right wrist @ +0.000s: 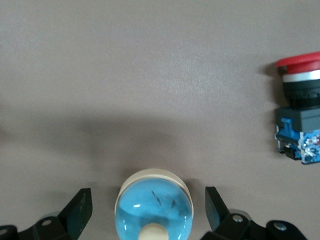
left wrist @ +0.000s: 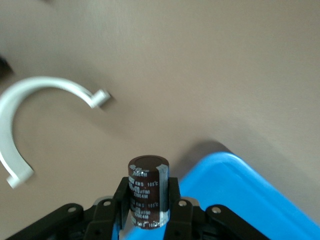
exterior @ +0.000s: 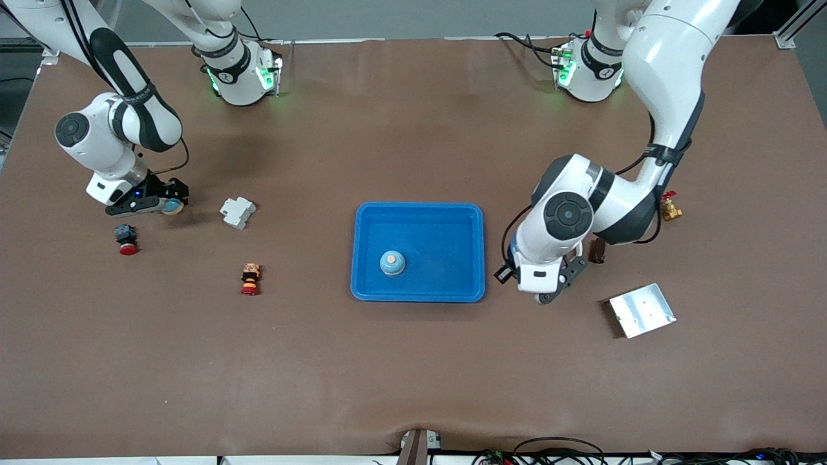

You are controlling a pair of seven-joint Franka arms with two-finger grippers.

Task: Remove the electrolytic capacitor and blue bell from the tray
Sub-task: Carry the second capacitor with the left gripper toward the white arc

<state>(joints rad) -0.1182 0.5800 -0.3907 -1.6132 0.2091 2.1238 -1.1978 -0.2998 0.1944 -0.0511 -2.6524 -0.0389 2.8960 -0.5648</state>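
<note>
Left wrist view: my left gripper (left wrist: 145, 210) jaws clench the capacitor (left wrist: 148, 192) beside the tray (exterior: 418, 252). My right gripper (right wrist: 147, 212) jaws are spread around a bell (right wrist: 154, 207) well apart from the tray.

Brown work table (exterior: 413, 387) seen from above, evenly lit.
The whole surface is covered by a matte brown mat, on which soft shadows are cast. A pale strip is seen along the edge nearest the front camera, where dark cables (exterior: 555, 452) are bunched. A metal frame profile (exterior: 791, 29) is visible at one upper corner.

Glossy plastic tray (exterior: 477, 252); matt table (exterior: 413, 374); shiny metal plate (exterior: 642, 310).
</note>
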